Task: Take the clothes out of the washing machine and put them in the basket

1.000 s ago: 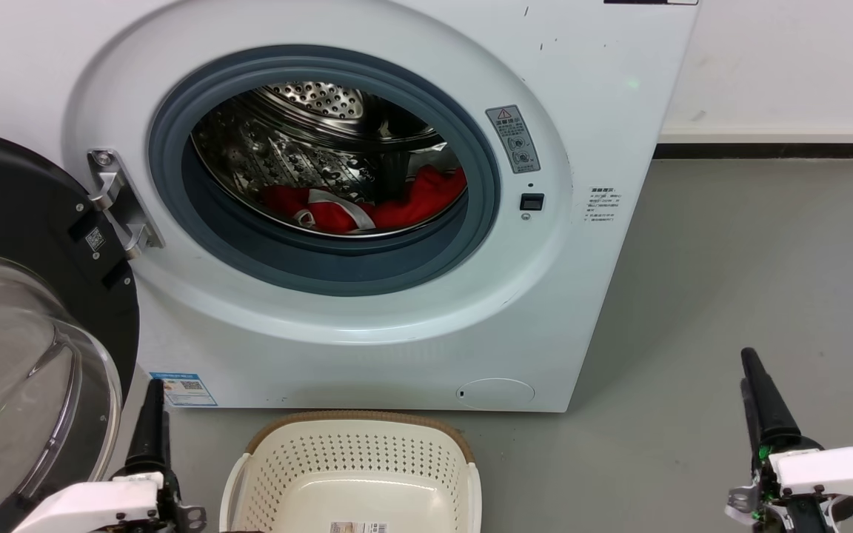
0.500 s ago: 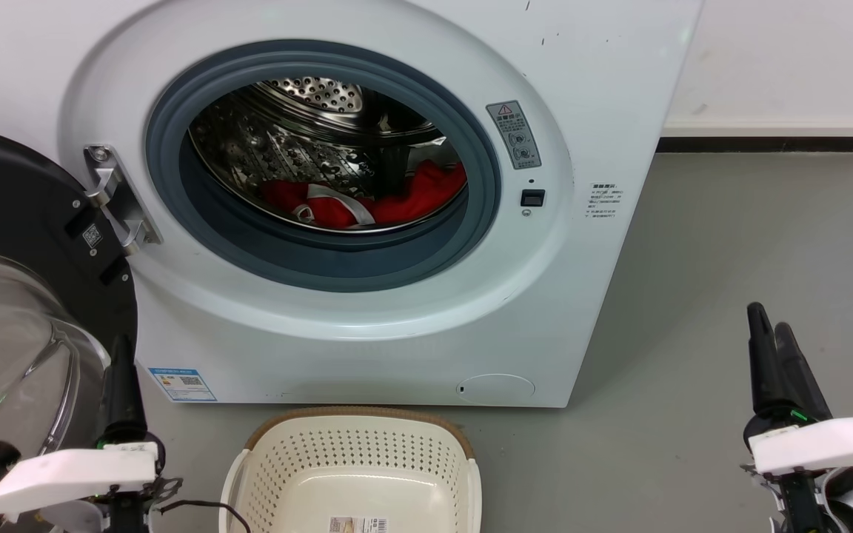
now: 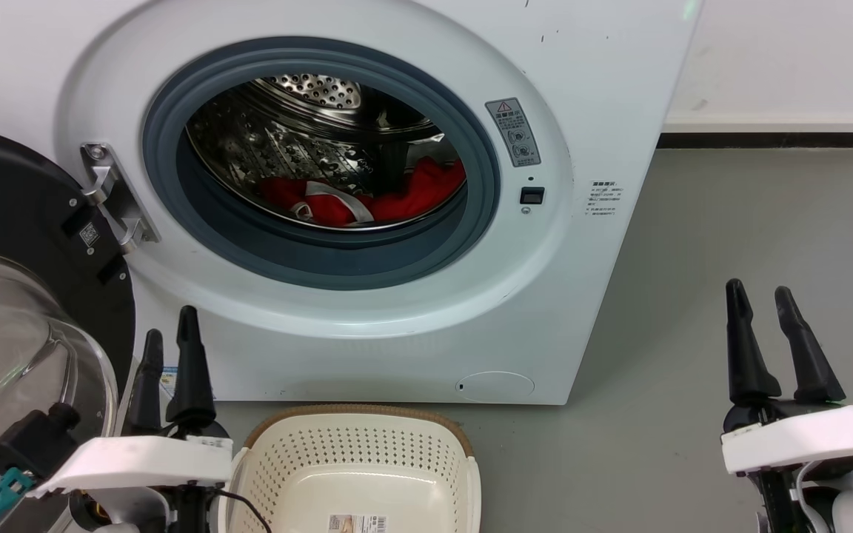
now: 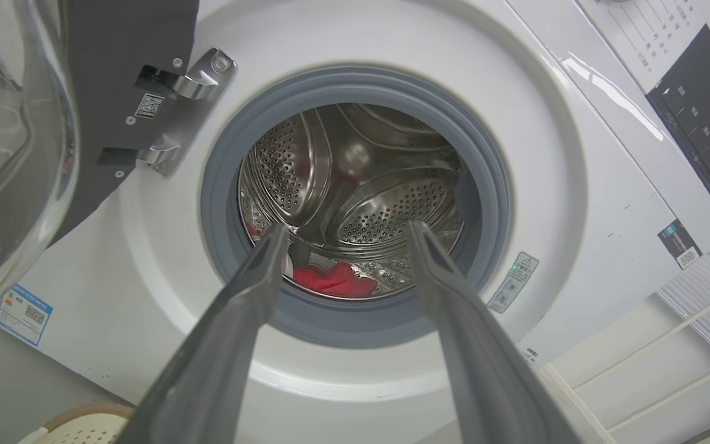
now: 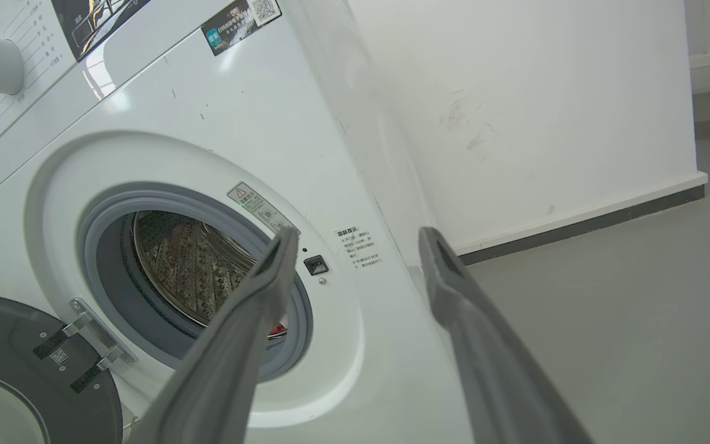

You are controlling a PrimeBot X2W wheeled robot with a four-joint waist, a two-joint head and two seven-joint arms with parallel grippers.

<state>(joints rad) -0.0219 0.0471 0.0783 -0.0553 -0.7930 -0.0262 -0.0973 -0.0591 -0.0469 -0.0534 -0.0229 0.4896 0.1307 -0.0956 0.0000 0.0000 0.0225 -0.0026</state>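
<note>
Red fabric with a white band, the clothes (image 3: 367, 201) lie low in the perforated steel drum (image 3: 286, 148) of the washing machine (image 3: 604, 96), ahead of and above both of my grippers. On the left wrist camera a red fold sits beyond the gap between my fingers, past the grey porthole seal (image 3: 323, 263) and well clear of the tips. On the right wrist camera only a sliver of red peeks out beside one finger, off to that gripper's left.

My left gripper (image 3: 170, 324) has its jaws spread and holds nothing; it points up at the washer's front panel below the porthole. My right gripper (image 3: 758, 289) is spread as well, also holding nothing, and stands over the grey floor (image 3: 693, 244), to the right of the machine's corner.

Just to the right of my left gripper, and between the two grippers, sits the basket (image 3: 356, 411), its brown rim close to the foot of the machine and a label (image 3: 358, 524) on its bottom. To the left of my left gripper the black-framed door (image 3: 19, 222) hangs open on its metal hinge (image 3: 112, 196), the glass bowl bulging right beside that wrist. A white wall (image 3: 782, 59) rises beyond my right gripper.
</note>
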